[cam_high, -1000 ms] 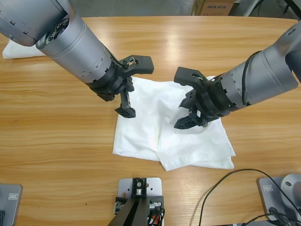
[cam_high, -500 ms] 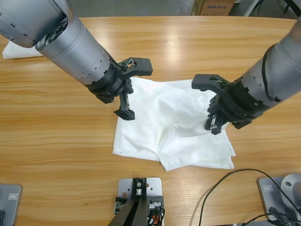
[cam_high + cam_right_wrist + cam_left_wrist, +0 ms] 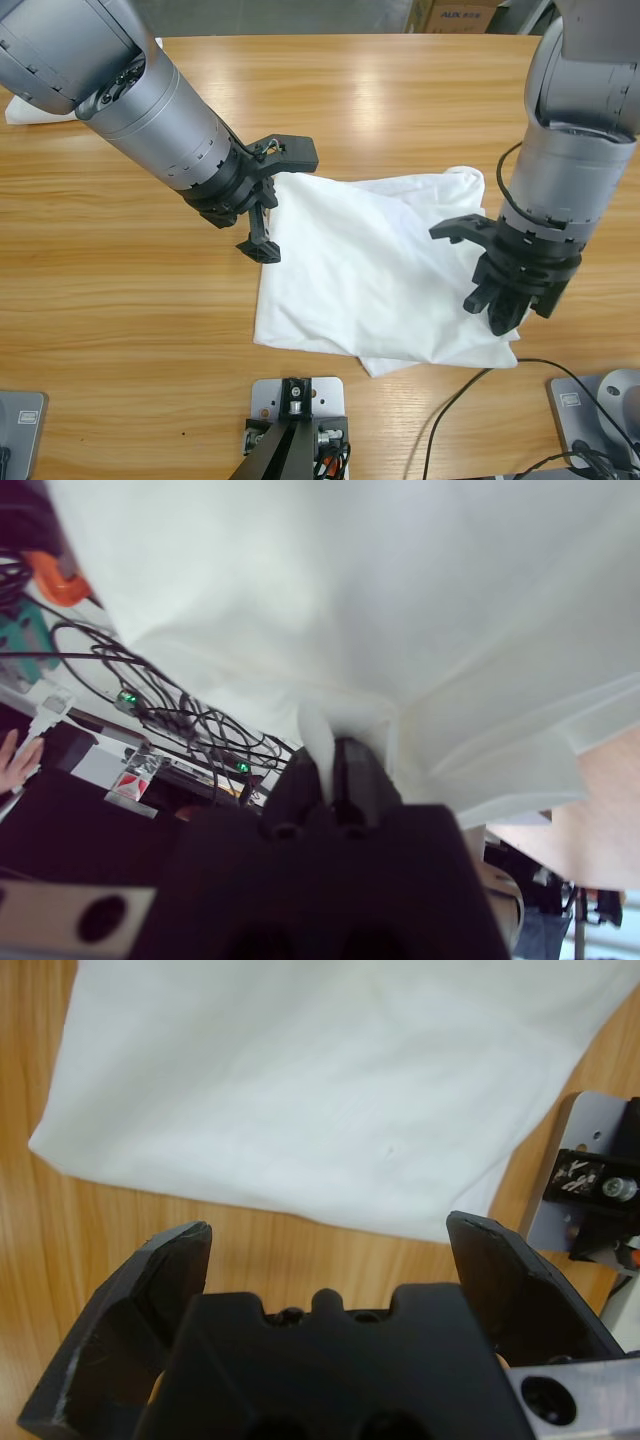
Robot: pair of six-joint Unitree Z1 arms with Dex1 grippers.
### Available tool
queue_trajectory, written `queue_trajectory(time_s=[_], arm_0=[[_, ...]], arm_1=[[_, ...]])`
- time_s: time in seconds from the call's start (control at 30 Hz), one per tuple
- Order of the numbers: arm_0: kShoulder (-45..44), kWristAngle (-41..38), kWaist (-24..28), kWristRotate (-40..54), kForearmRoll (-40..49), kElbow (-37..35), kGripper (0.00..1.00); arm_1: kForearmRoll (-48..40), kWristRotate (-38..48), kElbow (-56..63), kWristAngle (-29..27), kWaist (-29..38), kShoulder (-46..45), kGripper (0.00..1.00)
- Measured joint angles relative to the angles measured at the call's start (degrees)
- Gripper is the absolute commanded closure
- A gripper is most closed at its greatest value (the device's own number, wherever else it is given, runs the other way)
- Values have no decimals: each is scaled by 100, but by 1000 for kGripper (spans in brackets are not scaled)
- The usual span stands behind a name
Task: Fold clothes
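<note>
Right claw (image 3: pixel 335 765) grips a pinch of the white T-shirt (image 3: pixel 380 260) mid-counter (image 3: pixel 120 300). Left claw (image 3: pixel 275 200) hangs wide, empty, over the shirt's edge.

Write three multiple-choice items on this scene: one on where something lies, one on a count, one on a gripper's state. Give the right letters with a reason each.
1. Where does the second white cloth lie?
A. at the table's far left edge, behind the left arm
B. on top of the white T-shirt
C. beside the rig plate at the near edge

2. How many grippers have cloth between their jaws?
A. none
B. one
C. two

3. How do the jaws of the left gripper stand?
A. shut on a sleeve
B. shut on nothing
C. open, with nothing between them

Answers:
1 A: the high view shows a white corner at the left edge, apart from the spread shirt.
2 B: only the right gripper pinches fabric, as its wrist view shows.
3 C: the left wrist view shows both jaws spread wide, the shirt lying flat beyond them on the wooden table.
</note>
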Motion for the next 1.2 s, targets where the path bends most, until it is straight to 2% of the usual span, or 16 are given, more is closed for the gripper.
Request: queue_trajectory(time_s=[0.2,0.23,0.3,0.4,0.67,1.0,1.03,1.1,1.2], arm_0=[[-25,0,2,0,0,78,78],[-26,0,2,0,0,89,78],[-34,0,2,0,0,98,78],[-69,0,1,0,0,104,78],[-120,0,1,-3,0,157,78],[-120,0,0,-25,0,162,78],[-120,0,0,-25,0,162,78],[-120,0,0,-25,-1,163,78],[-120,0,0,-25,-1,165,78]], arm_1=[[-32,670,-350,-1096,0,-766,2],[-42,763,-479,-1254,-1,-987,23],[-126,948,-654,-1489,-58,-1356,136],[-566,1183,-581,-1668,-343,-1651,142],[-2686,2086,859,-1228,-1274,-1682,184],[-3703,2345,1649,-572,-1791,-1389,184],[-3767,2356,1681,-542,-1805,-1349,228],[-3939,2371,1755,-475,-1826,-1249,435],[-4209,2414,1864,-308,-1960,-1063,647]])
